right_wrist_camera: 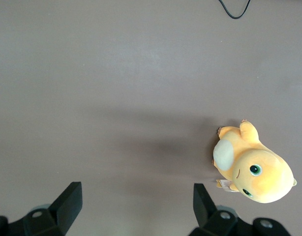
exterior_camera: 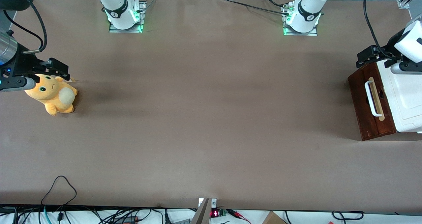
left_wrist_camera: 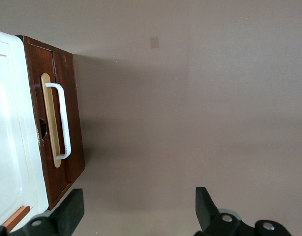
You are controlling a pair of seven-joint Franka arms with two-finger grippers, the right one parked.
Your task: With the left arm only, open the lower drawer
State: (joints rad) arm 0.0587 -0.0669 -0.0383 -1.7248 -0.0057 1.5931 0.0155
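Toward the working arm's end of the table (exterior_camera: 211, 118), the dark red-brown drawer (exterior_camera: 371, 102) with its white handle (left_wrist_camera: 61, 120) sat closed; above it the tool (left_wrist_camera: 136, 209) hung wide open, empty.

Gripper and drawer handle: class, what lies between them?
Nothing: in the left wrist view only bare brown table separates the open gripper from the lower drawer's white handle.
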